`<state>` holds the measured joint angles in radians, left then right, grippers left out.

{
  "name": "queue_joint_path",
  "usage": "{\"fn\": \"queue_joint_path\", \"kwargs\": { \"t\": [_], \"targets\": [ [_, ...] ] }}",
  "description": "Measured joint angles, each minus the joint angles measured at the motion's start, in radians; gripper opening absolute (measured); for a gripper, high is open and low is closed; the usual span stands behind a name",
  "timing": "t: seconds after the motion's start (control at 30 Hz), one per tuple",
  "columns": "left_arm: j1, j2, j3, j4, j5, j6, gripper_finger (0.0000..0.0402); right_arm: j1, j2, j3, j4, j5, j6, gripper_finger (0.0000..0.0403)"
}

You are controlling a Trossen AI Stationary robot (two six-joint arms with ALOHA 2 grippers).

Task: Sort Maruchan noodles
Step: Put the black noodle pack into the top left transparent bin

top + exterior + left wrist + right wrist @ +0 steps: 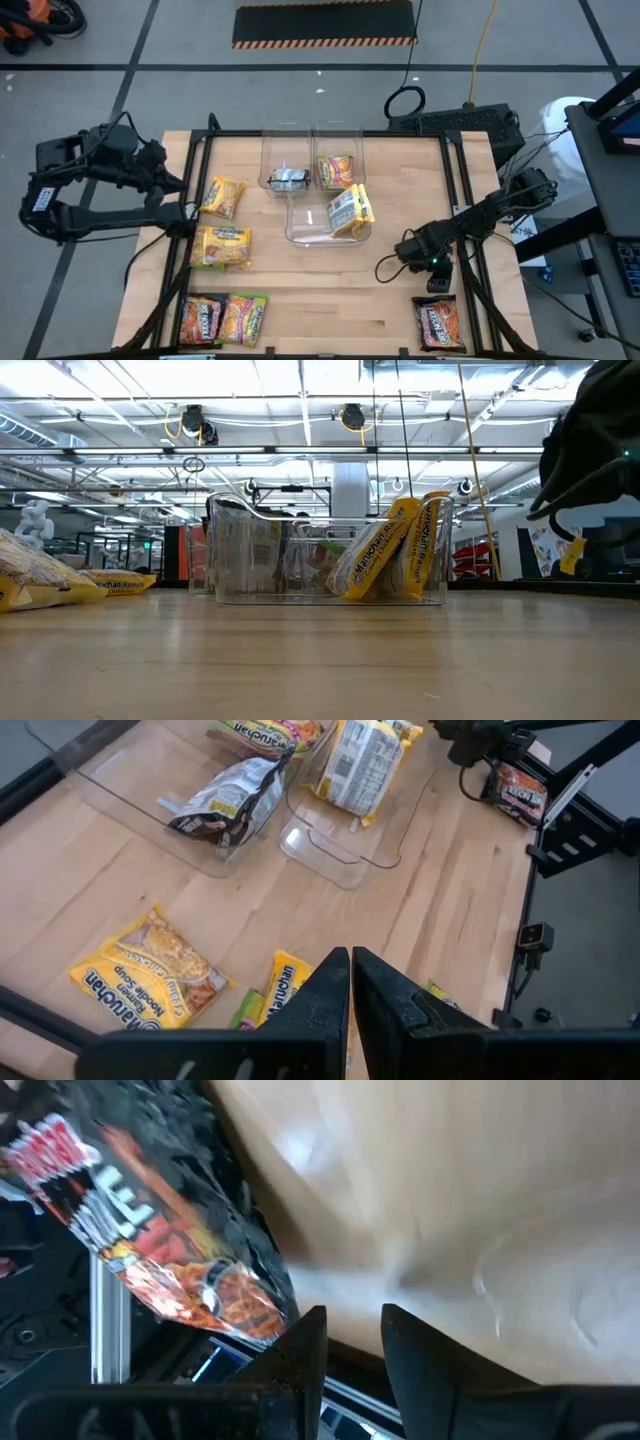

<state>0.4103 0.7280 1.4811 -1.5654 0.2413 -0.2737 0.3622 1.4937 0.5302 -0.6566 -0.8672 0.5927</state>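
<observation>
Loose Maruchan packets lie flat on the wooden table: two yellow ones (222,197) (222,245), a dark one (200,320) and a lime-green one (245,318) at the near left, and a dark one (437,322) (150,1230) at the near right. Clear bins hold a silvery-dark packet (288,180) (225,805), an orange one (335,170), and yellow ones (350,210) (390,550) leaning on the bin wall. My left gripper (183,212) (350,975) hovers shut over the table's left edge beside the yellow packets. My right gripper (437,282) (352,1330) is open, just short of the near-right dark packet.
The clear bins (312,135) (225,550) stand at the far middle of the table. Black frame rails (462,200) run along both sides. Bare wood lies between the bins and the near edge. Cables and a dark case (470,120) sit beyond the far right corner.
</observation>
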Motion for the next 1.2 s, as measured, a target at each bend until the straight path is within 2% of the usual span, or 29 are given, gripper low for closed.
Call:
{"fn": "queue_joint_path", "kwargs": {
  "t": [0.27, 0.43, 0.7, 1.0, 1.2],
  "targets": [
    [0.0, 0.052, 0.0, 0.003, -0.005, 0.005, 0.0021, 0.0, 0.0, -0.001, 0.081, -0.009, -0.003, 0.0095],
    [0.0, 0.088, 0.0, 0.004, -0.005, 0.019, 0.0021, 0.0, 0.0, -0.001, 0.085, -0.051, -0.01, 0.0094],
    [0.0, 0.117, 0.0, 0.0, -0.005, 0.059, 0.0021, 0.011, 0.0, -0.001, 0.085, -0.084, -0.026, 0.0073],
    [0.0, 0.116, 0.0, -0.003, -0.005, 0.06, 0.0021, 0.08, 0.0, -0.026, 0.095, -0.081, 0.04, 0.007],
    [0.0, 0.116, 0.0, -0.003, -0.005, 0.053, 0.0021, 0.125, -0.001, -0.033, 0.231, -0.094, 0.115, 0.007]
  ]
}}
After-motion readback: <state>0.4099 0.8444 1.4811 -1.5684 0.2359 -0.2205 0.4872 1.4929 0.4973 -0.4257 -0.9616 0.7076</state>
